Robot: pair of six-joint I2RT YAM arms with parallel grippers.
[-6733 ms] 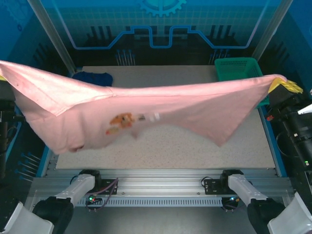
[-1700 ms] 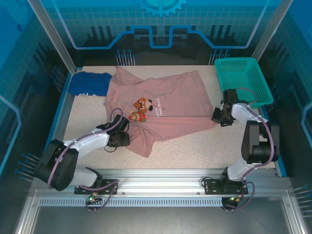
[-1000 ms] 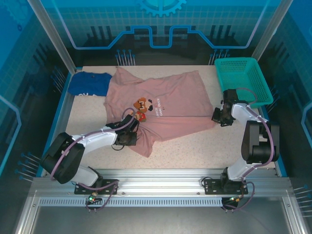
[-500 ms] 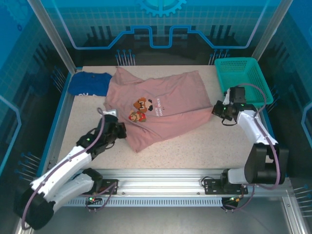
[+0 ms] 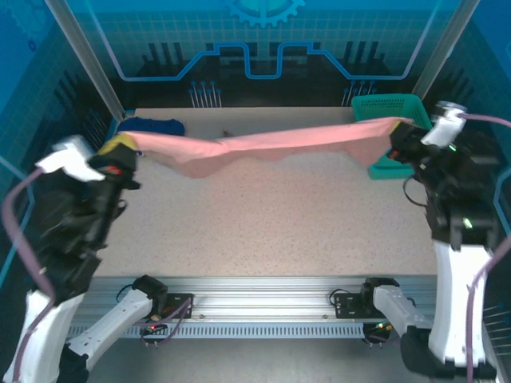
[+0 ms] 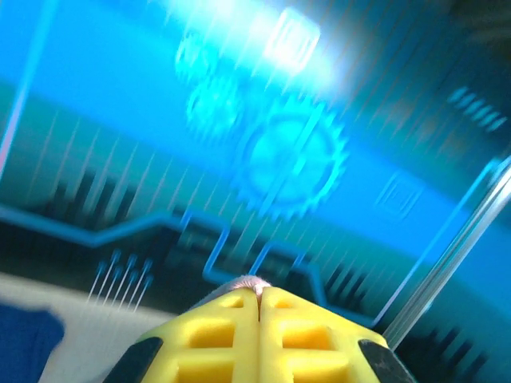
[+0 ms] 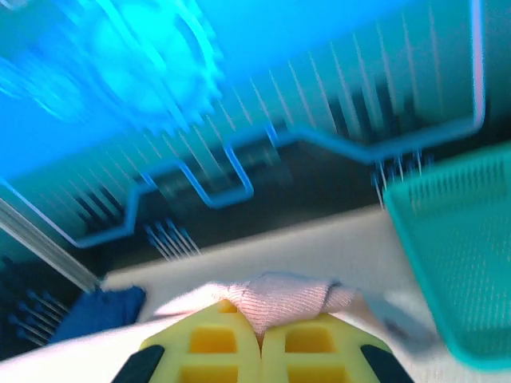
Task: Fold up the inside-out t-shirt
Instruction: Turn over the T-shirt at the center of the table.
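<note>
The pink inside-out t-shirt (image 5: 263, 144) hangs stretched in the air across the back of the table, held at both ends. My left gripper (image 5: 125, 146) is raised at the left, shut on one end; a sliver of pink cloth (image 6: 249, 282) peeks between its yellow fingers (image 6: 223, 335). High at the right, my right gripper (image 5: 398, 137) is shut on the other end. A bunch of the pink fabric (image 7: 279, 295) bulges above its yellow fingers (image 7: 307, 343). The shirt sags a little left of its middle.
A dark blue folded garment (image 5: 152, 126) lies at the back left corner, partly behind the shirt. A green mesh basket (image 5: 391, 108) stands at the back right, near my right gripper. The speckled tabletop (image 5: 263, 215) lies bare beneath the shirt.
Half a second ago the shirt lay flat on the table with both grippers low at its edges. Both arms have since risen and spread, lifting the shirt taut into the air.
</note>
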